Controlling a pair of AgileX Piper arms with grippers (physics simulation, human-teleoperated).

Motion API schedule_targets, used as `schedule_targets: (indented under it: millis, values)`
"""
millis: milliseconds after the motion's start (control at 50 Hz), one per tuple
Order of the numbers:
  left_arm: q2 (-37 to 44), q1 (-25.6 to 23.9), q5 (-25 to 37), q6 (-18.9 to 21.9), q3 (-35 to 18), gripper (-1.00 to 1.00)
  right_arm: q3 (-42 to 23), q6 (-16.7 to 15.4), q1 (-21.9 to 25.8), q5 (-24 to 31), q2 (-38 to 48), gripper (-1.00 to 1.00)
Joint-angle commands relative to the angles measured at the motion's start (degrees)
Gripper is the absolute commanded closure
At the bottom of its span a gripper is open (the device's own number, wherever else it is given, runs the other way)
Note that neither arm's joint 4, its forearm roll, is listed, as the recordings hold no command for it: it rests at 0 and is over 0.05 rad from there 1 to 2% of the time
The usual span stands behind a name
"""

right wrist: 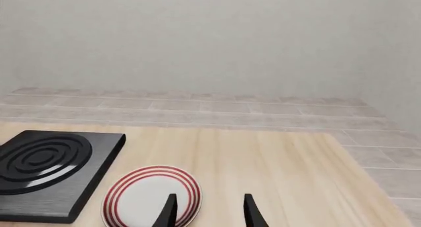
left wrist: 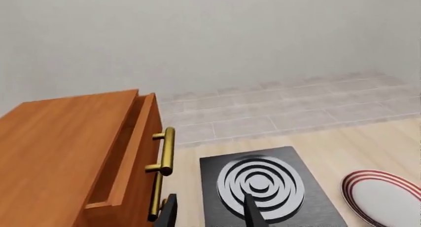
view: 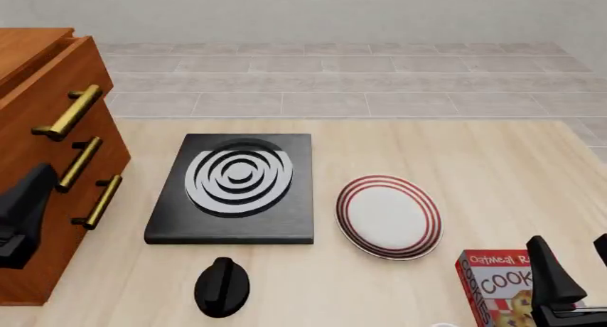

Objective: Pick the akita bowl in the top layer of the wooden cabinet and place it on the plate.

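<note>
The wooden cabinet stands at the table's left edge. Its top layer is pulled out a little, showing a narrow gap behind the brass handle. The akita bowl is hidden; I cannot see into the drawer. The plate, white with red rings, lies right of centre and has nothing on it. My left gripper is open in front of the cabinet's drawers, low beside the handles, holding nothing. My right gripper is open and bare at the near right, just short of the plate.
A black square stove with white rings lies between the cabinet and the plate. A black rounded object sits near the front edge. A red cookie box stands at the near right beside the right gripper.
</note>
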Motion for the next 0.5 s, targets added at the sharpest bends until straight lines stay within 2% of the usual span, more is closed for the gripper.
schedule_targets:
  millis: [20, 360, 380, 420, 500]
  values:
    - [2.6, -1.15, 2.56, 1.85, -4.06, -1.0, -0.32, -0.05, 0.09, 0.16, -0.02, -1.0]
    - [9.86, -0.74, 6.8, 4.52, -12.62, -1.0, -0.62, 0.02, -0.19, 0.35, -0.07, -1.0]
    - [11.05, -0.18, 7.26, 3.21, -13.25, -1.0, -0.64, 0.05, -0.22, 0.35, -0.07, -1.0]
    - [11.14, -0.84, 6.95, 6.03, -13.01, -1.0, -0.6, 0.07, -0.12, 0.33, -0.07, -1.0]
    - [12.32, -0.79, 7.59, 6.25, -14.1, -1.0, -0.54, 0.04, 0.23, 0.35, -0.07, -1.0]
